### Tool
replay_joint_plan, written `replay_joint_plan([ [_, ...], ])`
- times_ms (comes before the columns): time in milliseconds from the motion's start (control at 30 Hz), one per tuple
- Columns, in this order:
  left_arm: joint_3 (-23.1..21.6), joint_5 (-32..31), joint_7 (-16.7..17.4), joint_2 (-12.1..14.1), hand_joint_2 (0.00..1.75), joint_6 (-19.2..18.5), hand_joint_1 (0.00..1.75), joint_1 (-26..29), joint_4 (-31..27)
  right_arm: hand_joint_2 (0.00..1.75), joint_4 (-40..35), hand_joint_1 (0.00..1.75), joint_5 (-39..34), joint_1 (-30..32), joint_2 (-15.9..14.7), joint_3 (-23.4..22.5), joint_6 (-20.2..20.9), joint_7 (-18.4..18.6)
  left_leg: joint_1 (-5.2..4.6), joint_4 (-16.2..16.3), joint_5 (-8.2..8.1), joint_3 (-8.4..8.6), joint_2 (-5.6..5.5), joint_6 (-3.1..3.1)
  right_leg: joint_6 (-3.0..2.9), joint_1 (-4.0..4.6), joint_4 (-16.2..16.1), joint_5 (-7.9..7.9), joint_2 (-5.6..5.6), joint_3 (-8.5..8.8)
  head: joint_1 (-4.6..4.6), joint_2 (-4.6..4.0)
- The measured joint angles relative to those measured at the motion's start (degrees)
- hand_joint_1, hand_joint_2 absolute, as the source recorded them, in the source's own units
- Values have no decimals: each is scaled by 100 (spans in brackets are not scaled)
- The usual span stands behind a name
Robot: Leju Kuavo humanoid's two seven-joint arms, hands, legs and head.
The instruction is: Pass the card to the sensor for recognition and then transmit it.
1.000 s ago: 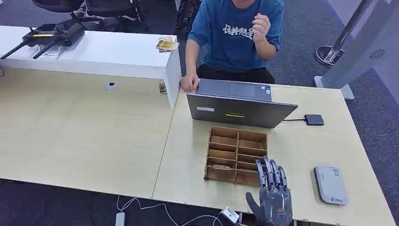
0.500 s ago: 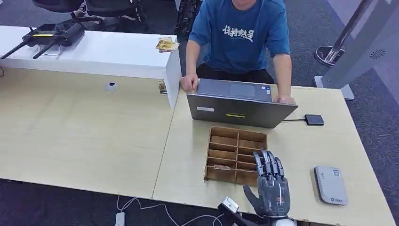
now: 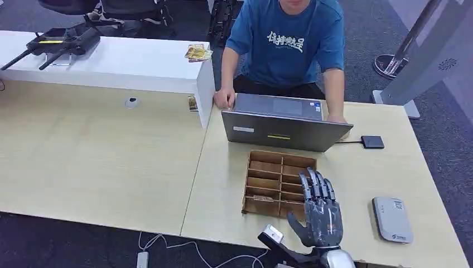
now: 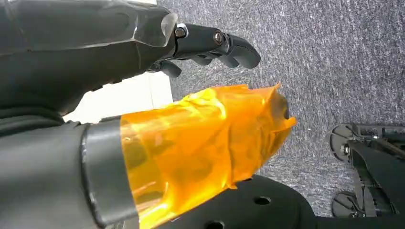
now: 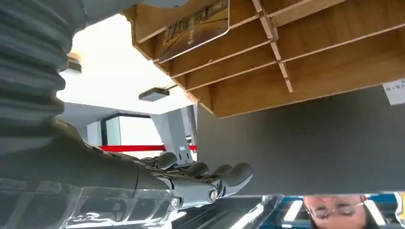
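Reaching stage: you had the right hand (image 3: 319, 209) over the near right corner of the wooden tray (image 3: 254, 177), fingers straight and apart, holding nothing; no card had been lifted.
Card: the card (image 3: 259, 197) lay in a near left compartment of the tray; in the right wrist view it leaned in its slot (image 5: 196, 26), apart from the fingers.
Sensor: the white reader (image 3: 392, 219) sat on the table (image 3: 362, 167) to the right of the tray, well apart from the card; I took it for the sensor, though its face was too small to read.
Left to do: you had the grasp, the presenting and the handover ahead, all of it.
Left hand: your left hand (image 4: 210, 45) hung over grey carpet, fingers open and extended, holding nothing.
Change: since the earlier frames your right hand had moved forward over the tray; the person (image 3: 284, 44) had lowered a raised hand beside the laptop (image 3: 281, 131).
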Motion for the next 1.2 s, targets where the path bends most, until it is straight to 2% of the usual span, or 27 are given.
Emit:
replay_joint_plan([
  [567,0,-13,11,0,0,-13,0,-8,0,175,175,0,127,-352,-192,387,800,382,0,0,0,-1,0,0,0,0,-1,0,0,0,0,0],
  [1200,0,2,-22,0,0,57,0,-8,0,175,120,0,48,-284,-345,500,837,446,0,0,0,0,0,0,0,0,-1,0,0,-1,0,0],
])
